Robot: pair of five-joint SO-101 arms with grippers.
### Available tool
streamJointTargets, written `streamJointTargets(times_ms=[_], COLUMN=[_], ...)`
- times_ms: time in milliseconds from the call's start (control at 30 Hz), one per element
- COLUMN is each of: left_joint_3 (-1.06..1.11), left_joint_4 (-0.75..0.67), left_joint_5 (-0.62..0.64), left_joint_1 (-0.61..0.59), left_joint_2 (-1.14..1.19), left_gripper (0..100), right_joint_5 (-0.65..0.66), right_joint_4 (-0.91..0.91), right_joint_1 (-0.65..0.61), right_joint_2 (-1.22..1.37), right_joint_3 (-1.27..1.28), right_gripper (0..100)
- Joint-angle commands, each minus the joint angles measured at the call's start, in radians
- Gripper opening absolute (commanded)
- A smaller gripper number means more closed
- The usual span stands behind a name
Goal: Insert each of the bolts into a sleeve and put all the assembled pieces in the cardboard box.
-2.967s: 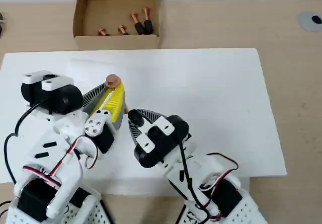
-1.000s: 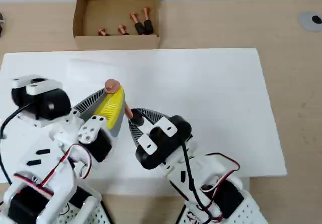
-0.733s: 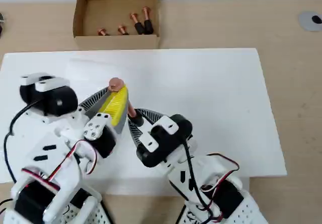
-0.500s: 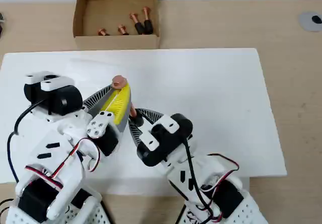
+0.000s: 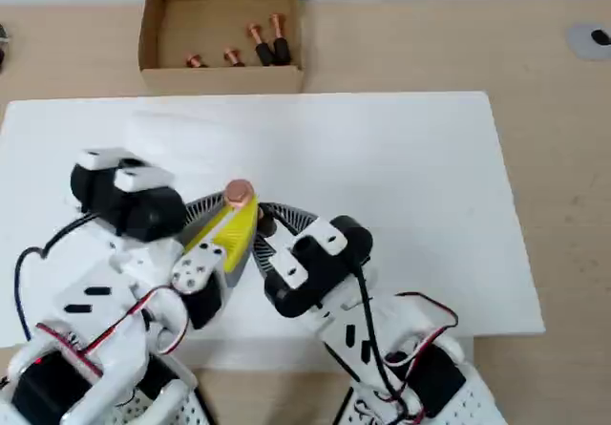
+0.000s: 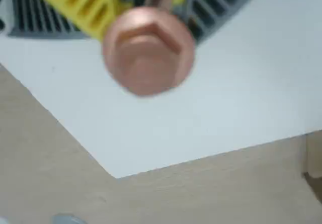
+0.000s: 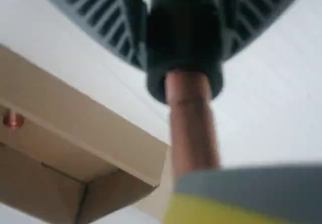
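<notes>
Centrally, left end effector clamps the bolt; at its 4 o'clock, right end effector grips the sleeve around the bolt's shaft.

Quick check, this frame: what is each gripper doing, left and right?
Left gripper: shut on the bolt.
Right gripper: shut on the black sleeve, with the bolt's shaft in its mouth.

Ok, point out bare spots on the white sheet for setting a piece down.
Free: the right half of the white sheet, from the right pincer to the sheet's edge, and the strip between both arms and the cardboard box. Crowded: near the middle, where the left pincer holds a bolt in the sleeve.
</notes>
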Motion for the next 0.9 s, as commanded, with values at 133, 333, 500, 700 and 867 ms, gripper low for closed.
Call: streamJointTargets(times_ms=[133, 333, 500, 700, 867], left_joint_3=[-0.063, -0.063, -0.064, -0.057, 0.015], left_joint_4=[0.137, 0.17, 0.17, 0.169, 0.133], left_joint_5=[-0.11, -0.107, -0.146, -0.221, -0.219], left_joint_1=[0.086, 0.083, -0.069, -0.411, -0.631], left_joint_2=[-0.005, -0.005, -0.007, -0.007, -0.007], left_gripper=[1, 10, 11, 11, 11], right_joint_5=[-0.012, -0.012, -0.012, -0.012, 0.011], right_joint_4=[-0.006, -0.006, -0.005, -0.029, -0.209], right_joint_1=[0.047, 0.047, 0.048, 0.111, 0.213], right_joint_2=[0.004, 0.004, 0.005, 0.105, 0.463], right_joint_3=[-0.097, -0.101, -0.101, -0.147, -0.32], right_gripper=[1.0, 1.0, 1.0, 1.0, 1.0])
